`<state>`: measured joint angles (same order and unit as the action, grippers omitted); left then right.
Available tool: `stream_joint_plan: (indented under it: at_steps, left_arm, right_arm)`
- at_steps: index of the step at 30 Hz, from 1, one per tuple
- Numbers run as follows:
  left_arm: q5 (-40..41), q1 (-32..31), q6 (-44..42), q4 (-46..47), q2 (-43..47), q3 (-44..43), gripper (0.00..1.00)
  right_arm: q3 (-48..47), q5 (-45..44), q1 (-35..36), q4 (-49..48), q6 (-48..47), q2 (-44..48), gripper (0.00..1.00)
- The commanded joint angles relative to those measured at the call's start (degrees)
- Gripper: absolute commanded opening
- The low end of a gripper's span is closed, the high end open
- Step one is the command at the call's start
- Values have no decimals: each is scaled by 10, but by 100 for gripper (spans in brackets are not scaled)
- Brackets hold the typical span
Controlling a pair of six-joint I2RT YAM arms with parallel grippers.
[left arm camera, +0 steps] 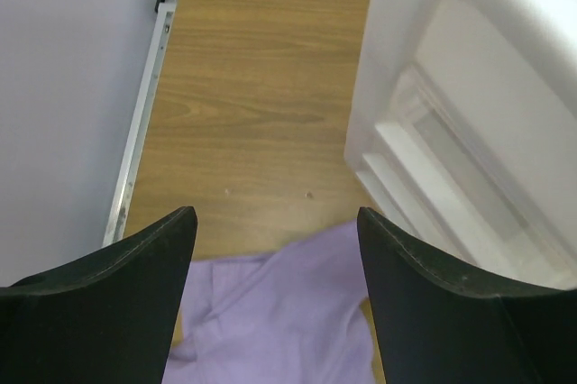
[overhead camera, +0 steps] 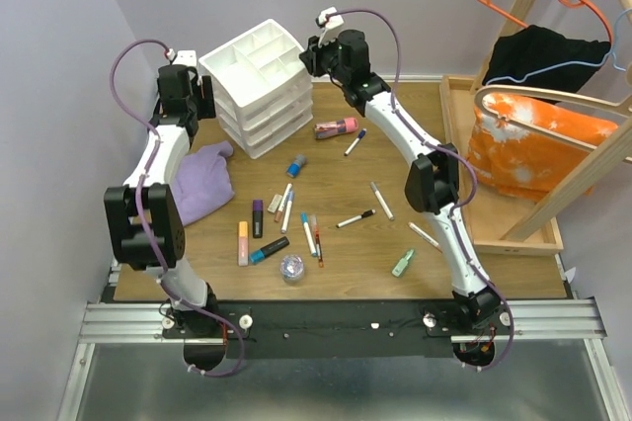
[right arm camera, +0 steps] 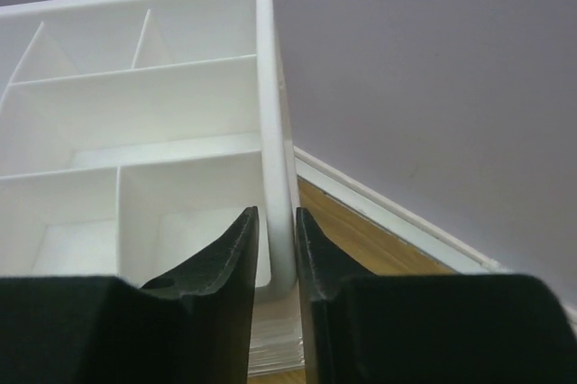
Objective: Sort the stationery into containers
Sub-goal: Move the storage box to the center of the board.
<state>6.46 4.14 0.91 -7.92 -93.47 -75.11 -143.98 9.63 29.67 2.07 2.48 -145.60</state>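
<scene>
My right gripper is drawn almost together across the organiser. One finger is down inside the corner compartment and the other is outside. The organiser's side wall is pinched between them, just below its rim.

My left gripper is spread wide and holds nothing. It hangs over the far edge of the cloth and a strip of bare table. The organiser's other side is close by on the right of that wrist view, not touching either finger.

In the top view the organiser stands at the back of the table between my two grippers. Its divided top is open and its three drawers are closed.

The stationery lies loose on the table in front of it:
- A pink marker is nearest, just off the organiser's front corner, with a white pen beside it.
- A blue-capped marker lies a little nearer to my bases.
- Further towards me are a purple highlighter, an orange highlighter and a blue marker, close together.
- To their right are two white pens and a red pen.
- More pens are scattered under my right arm.
- A green highlighter lies near the front edge.

A round clear thing sits near the blue marker. The cloth lies left of the stationery, against the organiser's base.
</scene>
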Motion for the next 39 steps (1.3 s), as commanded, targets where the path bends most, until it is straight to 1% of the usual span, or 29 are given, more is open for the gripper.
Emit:
stream_joint_plan:
  at_steps: [1,2,4,6,16,17,21,22,23,25,26,27,29,35,39]
  left_arm:
    - [3,3,37,26,-64,-83,80]
    - [-4,3,44,26,-84,-95,79]
    - [-21,3,55,26,-101,-124,79]
    - [-32,3,57,34,-121,-137,78]
    - [-65,2,74,57,-187,-196,77]
    - [-83,3,75,62,-201,-203,77]
    - [-98,-2,81,77,-232,-231,77]
    - [-100,-5,81,77,-239,-247,77]
    - [-101,-7,82,77,-251,-255,77]
    - [-101,-11,82,91,-262,-276,77]
    - [-101,-12,82,94,-272,-282,77]
    - [-100,-14,82,95,-277,-288,77]
    - [-100,-17,85,99,-286,-299,77]
    - [-96,-19,86,111,-305,-320,78]
    - [-79,-25,78,118,-312,-329,79]
  right_arm:
    - [24,-42,1,21,-11,33,23]
    - [24,-47,1,23,-10,35,15]
    - [27,-61,1,35,-4,38,2]
    - [36,-67,2,40,2,47,1]
    - [84,-35,9,72,13,85,1]
    - [90,-36,12,73,15,89,1]
    - [106,-37,19,80,21,102,1]
    - [109,-39,20,84,26,103,2]
    - [112,-38,22,86,28,105,11]
    - [116,-37,25,90,31,107,25]
    - [121,-37,28,93,31,110,36]
    - [123,-35,29,94,33,112,39]
    - [128,-26,31,96,42,117,41]
    - [141,21,33,102,65,132,41]
    - [127,35,33,113,84,129,41]
